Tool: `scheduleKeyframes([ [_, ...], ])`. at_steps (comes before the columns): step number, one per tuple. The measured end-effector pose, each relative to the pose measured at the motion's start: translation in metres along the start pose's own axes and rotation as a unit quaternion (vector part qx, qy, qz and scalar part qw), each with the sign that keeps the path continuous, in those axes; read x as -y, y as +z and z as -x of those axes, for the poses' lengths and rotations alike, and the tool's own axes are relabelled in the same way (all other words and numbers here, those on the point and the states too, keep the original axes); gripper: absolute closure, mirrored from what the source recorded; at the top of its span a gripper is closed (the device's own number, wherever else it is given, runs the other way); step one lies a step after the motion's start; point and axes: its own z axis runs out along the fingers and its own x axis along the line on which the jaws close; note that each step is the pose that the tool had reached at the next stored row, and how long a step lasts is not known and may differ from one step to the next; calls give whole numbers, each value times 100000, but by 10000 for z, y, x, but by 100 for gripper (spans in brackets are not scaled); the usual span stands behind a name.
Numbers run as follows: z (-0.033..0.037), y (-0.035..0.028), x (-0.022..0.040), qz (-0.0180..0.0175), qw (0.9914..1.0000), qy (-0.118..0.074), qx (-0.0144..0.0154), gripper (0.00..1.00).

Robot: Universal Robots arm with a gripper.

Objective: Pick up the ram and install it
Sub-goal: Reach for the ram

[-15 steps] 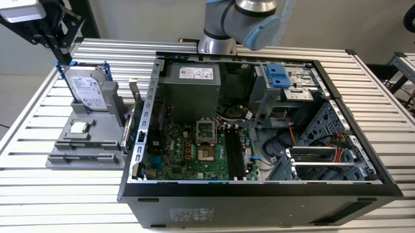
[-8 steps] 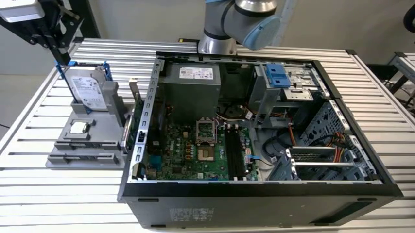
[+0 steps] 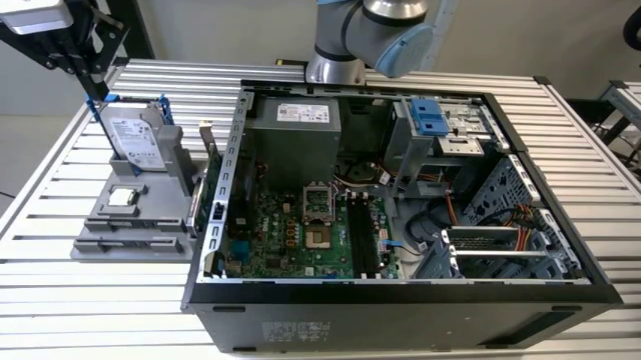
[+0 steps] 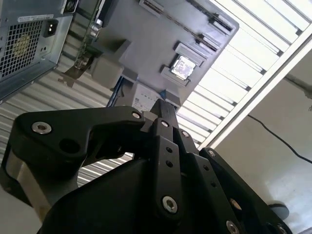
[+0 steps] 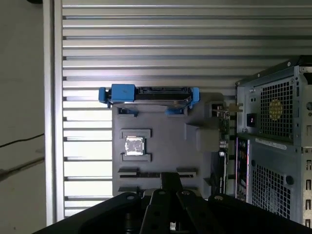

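Ram (image 5: 139, 172): sitting edge-up as a slim dark bar in a groove of the grey holder (image 5: 161, 146), by my judgement, and not yet lifted.
Place: in the exterior view the holder is lying at 9 o'clock from the computer case (image 3: 401, 307), with the groove at 6 o'clock from the square chip (image 3: 122, 196).
Gripper (image 5: 168, 176): hanging high above the groove, fingers pressed together and pinching nothing.
Doing it well: the reach is calling for spread fingers straddling the bar's middle, square to its length, while staying clear of the hard drive (image 3: 135, 135).
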Motion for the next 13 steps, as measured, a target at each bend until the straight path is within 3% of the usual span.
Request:
scheduleKeyframes([
  [5,1,-2,32,-2,100000,-62,-11,100],
  [13,6,-12,249,-2,100000,-83,-9,100],
])
